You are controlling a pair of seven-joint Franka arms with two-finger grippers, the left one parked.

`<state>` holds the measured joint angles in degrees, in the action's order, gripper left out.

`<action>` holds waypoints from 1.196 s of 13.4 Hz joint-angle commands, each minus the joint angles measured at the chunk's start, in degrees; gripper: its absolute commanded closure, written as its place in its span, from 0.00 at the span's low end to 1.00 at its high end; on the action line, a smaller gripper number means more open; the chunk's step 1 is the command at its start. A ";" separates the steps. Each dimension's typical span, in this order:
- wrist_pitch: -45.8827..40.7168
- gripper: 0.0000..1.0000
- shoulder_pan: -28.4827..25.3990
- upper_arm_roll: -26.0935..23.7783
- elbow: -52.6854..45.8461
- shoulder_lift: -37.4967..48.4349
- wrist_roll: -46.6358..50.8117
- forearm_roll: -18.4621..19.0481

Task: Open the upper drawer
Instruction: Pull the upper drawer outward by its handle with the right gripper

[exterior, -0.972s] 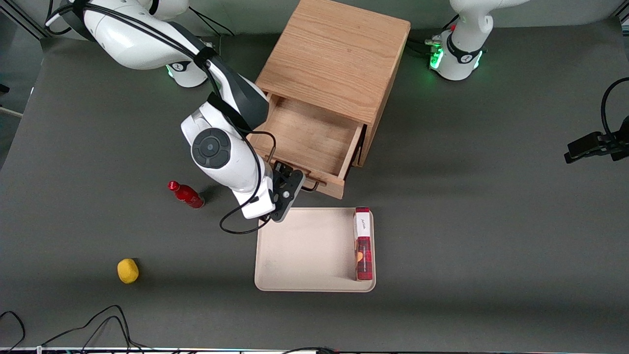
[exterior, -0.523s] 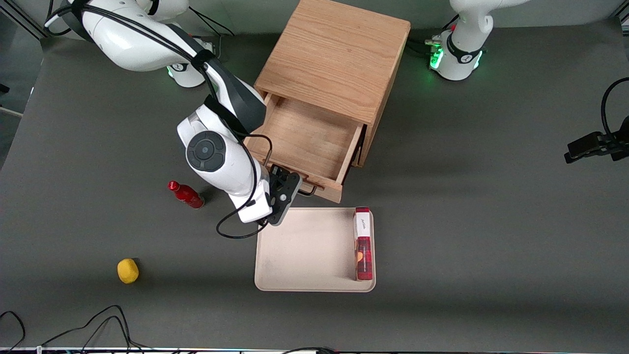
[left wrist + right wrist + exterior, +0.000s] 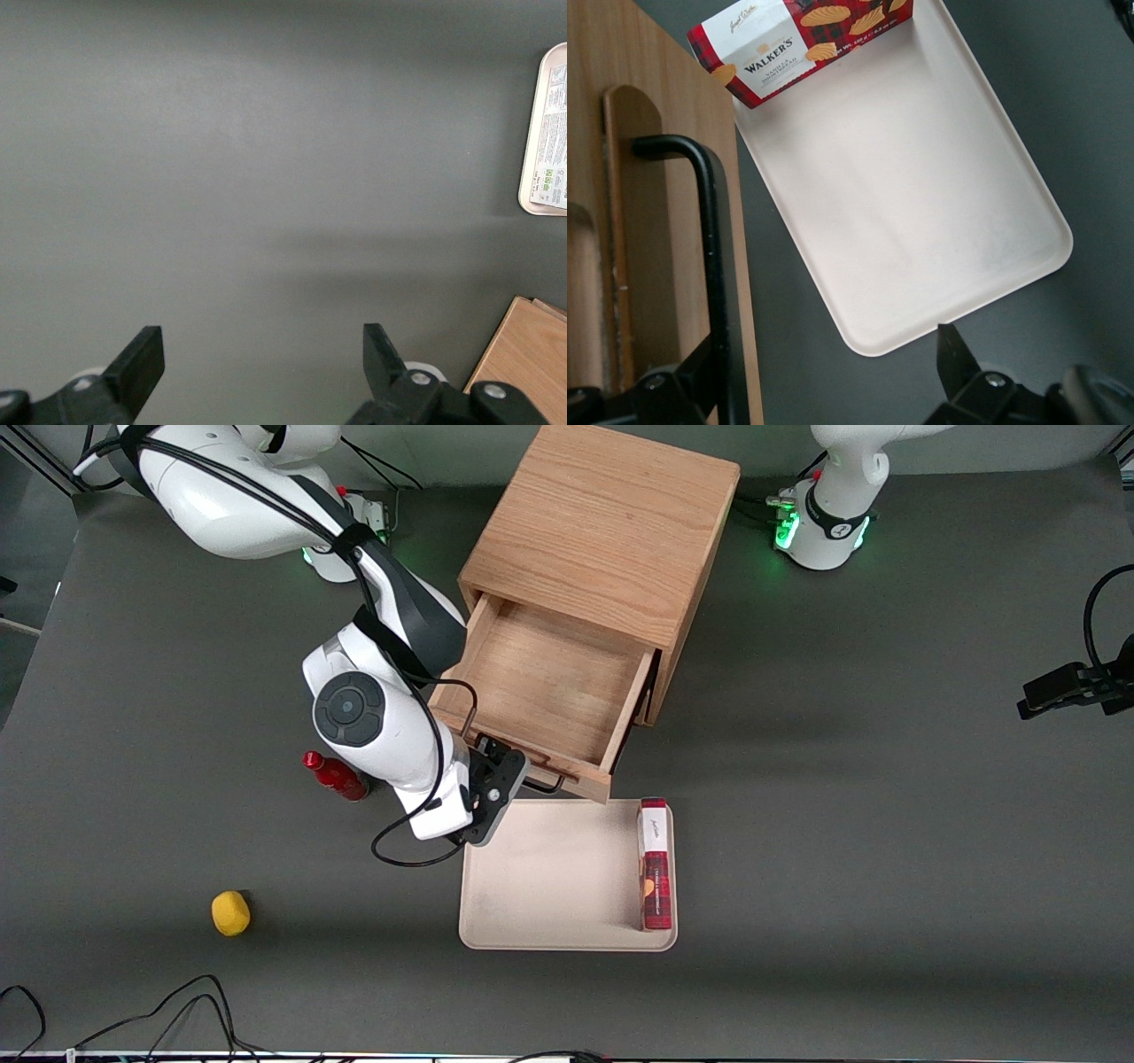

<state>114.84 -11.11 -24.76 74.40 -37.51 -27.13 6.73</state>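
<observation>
At the upper drawer [image 3: 549,682] handle [image 3: 709,257], open-fingered end effector [image 3: 498,772], seemingly touching; tray [image 3: 540,886] just beside.

arm shell: I see glossy white with dark grey joint caps
cables: black, looped along it
gripper [image 3: 507,772]: black, silver screws on fingers [image 3: 954,352]
base: green glow

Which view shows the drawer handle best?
Right wrist view: the handle fills it up close, a black bar standing off the upper drawer, with the pincer around it. Front view shows only its end past the pincer. Left wrist view: none.
</observation>
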 commanded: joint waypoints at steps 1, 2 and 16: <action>-1.02 0.00 0.03 0.23 -2.76 -1.16 -1.26 1.18; -1.19 0.00 0.29 0.23 -3.03 -1.16 -1.96 1.18; -1.37 0.00 1.18 1.20 -6.37 -2.48 -1.26 0.74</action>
<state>114.38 -10.13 -23.29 70.64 -38.68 -27.93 6.74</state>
